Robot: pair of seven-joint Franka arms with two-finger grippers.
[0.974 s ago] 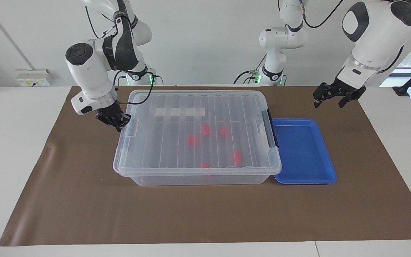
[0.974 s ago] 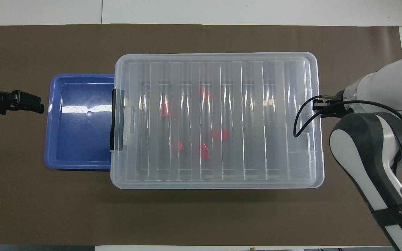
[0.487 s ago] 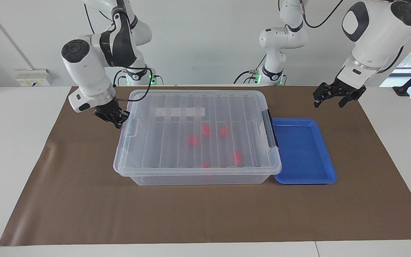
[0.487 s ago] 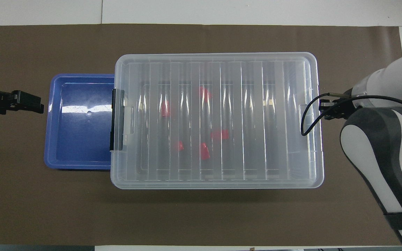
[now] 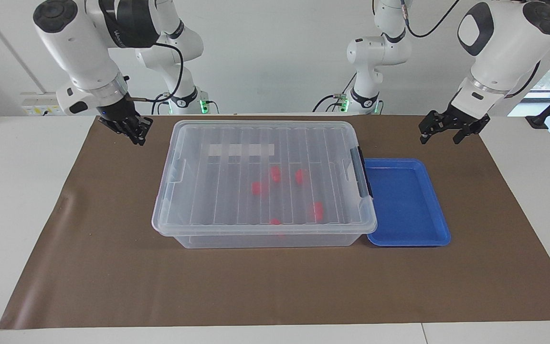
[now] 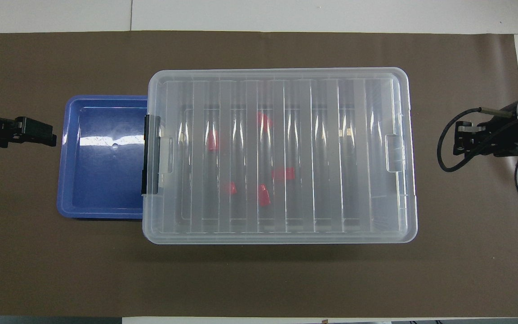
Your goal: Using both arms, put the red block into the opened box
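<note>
The box (image 5: pixel 208 191) (image 6: pixel 331 157) stands mid-table with its ribbed clear lid lying flat on it and a black latch (image 5: pixel 362 177) (image 6: pixel 145 155) at the end toward the left arm. Several red blocks (image 5: pixel 275 173) (image 6: pixel 283 173) lie inside, seen through the lid. My right gripper (image 5: pixel 129 129) (image 6: pixel 461 139) hangs over the brown mat, apart from the box's end toward the right arm, with nothing seen in it. My left gripper (image 5: pixel 441 138) (image 6: pixel 47 135) waits open and empty over the mat beside the blue tray.
A shallow blue tray (image 5: pixel 404 200) (image 6: pixel 101 180) sits against the box's latch end, with nothing in it. Brown mat (image 5: pixel 275 286) covers the table. My two white arms (image 5: pixel 365 95) with green-lit bases stand at the robots' edge.
My right gripper has left the box's end handle, risen, and pulled away toward the right arm's end of the table. The left gripper and the box have not moved.
</note>
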